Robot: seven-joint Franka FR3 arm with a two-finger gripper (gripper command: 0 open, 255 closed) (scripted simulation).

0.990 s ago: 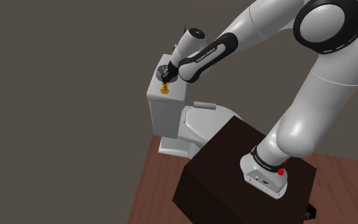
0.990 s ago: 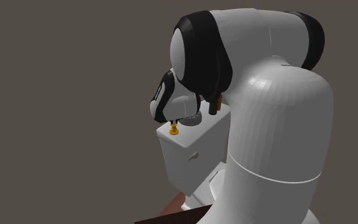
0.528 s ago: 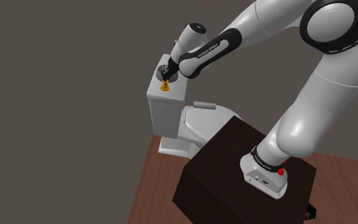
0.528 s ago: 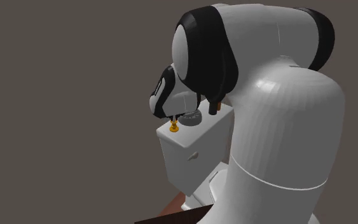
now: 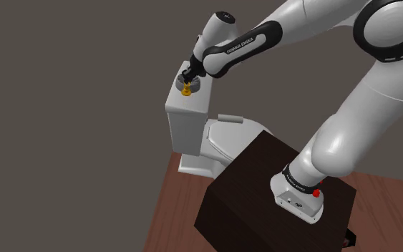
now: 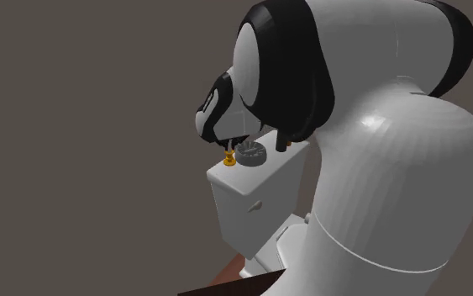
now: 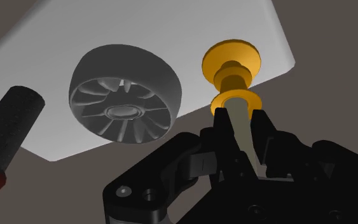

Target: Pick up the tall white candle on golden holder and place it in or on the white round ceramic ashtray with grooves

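**Operator:** Which view shows the grip?

**Guide:** Read the wrist view. Taken left to right, you see a dark cylinder with a red end (image 7: 9, 124), the grey grooved ashtray (image 7: 125, 95), then the candle (image 7: 236, 102). The fingers (image 7: 220, 127) of the gripper (image 7: 240, 117) are drawn in narrow on the white stem, one touching each side. In the other two views the hand covers this contact.

**Operator:** How does the candle lie?

**Guide:** Its long axis runs along the fingers. The golden holder (image 7: 231, 62) points away from the hand, toward the white tank lid (image 7: 171, 25), near the lid's edge. It is just beside the ashtray, not in it. In the shoulder view you see it near upright, holder end down.

**Operator:** What surrounds it?

**Guide:** The shoulder view gives you, left to right, the toilet tank (image 5: 187, 125), the bowl (image 5: 228, 137) and the dark stand (image 5: 257, 193) on a wooden floor (image 5: 175, 215). In the second exterior view the arm (image 6: 377, 168) covers the right half. The ashtray's rim is the nearest obstacle. The cylinder lies on the ashtray's far side, well apart from the candle.
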